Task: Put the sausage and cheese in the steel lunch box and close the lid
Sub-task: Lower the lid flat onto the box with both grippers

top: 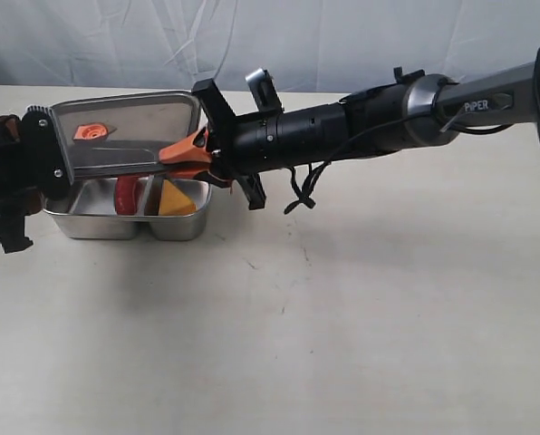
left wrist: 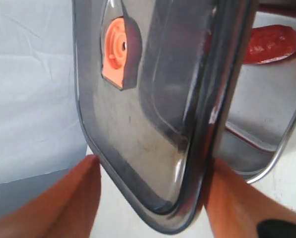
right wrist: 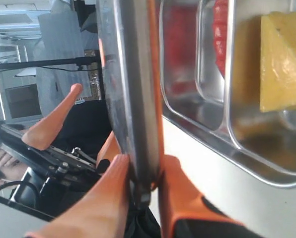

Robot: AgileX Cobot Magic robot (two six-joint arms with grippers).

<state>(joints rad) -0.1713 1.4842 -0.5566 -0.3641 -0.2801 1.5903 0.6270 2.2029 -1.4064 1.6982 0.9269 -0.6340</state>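
Note:
The steel lunch box (top: 98, 223) stands on the table at the far left. The red sausage (top: 125, 195) lies in its left compartment and the yellow cheese (top: 176, 201) wedge in the right one. Just above the box hangs the dark lid (top: 134, 136), tilted, its orange valve (top: 89, 131) facing up. My right gripper (top: 193, 154) is shut on the lid's right edge, a finger on each face (right wrist: 144, 161). My left gripper (left wrist: 153, 162) is open at the lid's left end, its orange fingers (left wrist: 83, 188) spread on either side of a lid corner.
The right arm (top: 370, 122) reaches across the table from the right, with loose cables (top: 299, 192) hanging under it. The left arm's black body (top: 12, 181) sits against the box's left side. A white cloth backdrop (top: 297, 41) hangs behind the beige table (top: 342, 317).

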